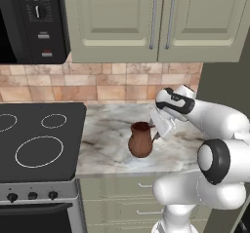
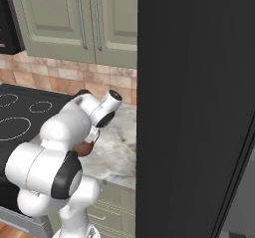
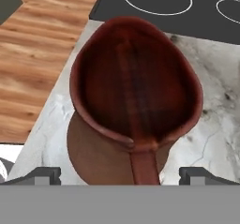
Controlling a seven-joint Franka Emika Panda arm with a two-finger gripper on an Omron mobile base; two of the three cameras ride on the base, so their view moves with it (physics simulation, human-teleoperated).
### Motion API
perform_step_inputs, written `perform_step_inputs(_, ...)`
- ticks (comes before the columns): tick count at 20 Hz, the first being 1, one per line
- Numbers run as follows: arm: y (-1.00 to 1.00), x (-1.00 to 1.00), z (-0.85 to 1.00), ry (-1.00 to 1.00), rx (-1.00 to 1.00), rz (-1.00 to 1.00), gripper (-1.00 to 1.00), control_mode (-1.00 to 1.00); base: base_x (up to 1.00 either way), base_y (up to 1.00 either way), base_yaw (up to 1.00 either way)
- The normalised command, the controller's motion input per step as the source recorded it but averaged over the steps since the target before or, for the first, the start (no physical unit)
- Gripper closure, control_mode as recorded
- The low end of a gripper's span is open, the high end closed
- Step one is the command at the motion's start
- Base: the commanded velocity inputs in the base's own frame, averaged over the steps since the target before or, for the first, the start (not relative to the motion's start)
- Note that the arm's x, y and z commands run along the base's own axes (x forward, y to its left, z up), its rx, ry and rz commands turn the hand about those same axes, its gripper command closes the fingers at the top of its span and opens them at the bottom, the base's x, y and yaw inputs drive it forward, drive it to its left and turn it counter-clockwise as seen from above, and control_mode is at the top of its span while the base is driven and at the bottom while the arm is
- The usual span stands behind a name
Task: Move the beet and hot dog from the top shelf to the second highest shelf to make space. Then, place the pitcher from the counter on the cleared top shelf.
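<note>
Seen from the left base camera, left to right: black stovetop with 3 white rings, then marbled counter carrying the clay pitcher upright near its front edge, then the gripper just beside the handle. Jaws spread wide, grasping nothing; in the hand view, fingertips straddling the handle below the rim. Judged mid-task: pitcher not yet lifted, its placing on the top shelf left to do; beet and hot dog moves uncheckable here. From the right base camera, a dark refrigerator door at the counter's right end, pitcher mostly hidden behind the arm.
</note>
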Motion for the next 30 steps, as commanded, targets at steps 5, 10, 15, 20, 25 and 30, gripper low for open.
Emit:
perform_step_inputs(5, 0.01, 0.00, -0.06, 0.00, 0.00, 0.03, -1.00, -1.00, 0.00, 0.00, 0.00)
perform_step_inputs(10, 0.18, 0.00, -0.14, 0.00, -0.01, 0.01, 1.00, -1.00, 0.00, 0.00, 0.00)
perform_step_inputs(15, 0.00, 0.00, -0.01, 0.00, 0.00, 0.00, 1.00, -1.00, 0.00, 0.00, 0.00)
perform_step_inputs(20, 0.19, -0.31, -0.02, -0.02, 0.00, 0.00, 1.00, -1.00, 0.00, 0.00, 0.00)
perform_step_inputs(25, 0.30, -0.54, 0.34, -0.08, 0.00, -0.02, 1.00, -1.00, 0.00, 0.00, 0.00)
perform_step_inputs(30, 0.31, -0.46, 0.88, -0.10, 0.00, -0.13, 1.00, -1.00, 0.00, 0.00, 0.00)
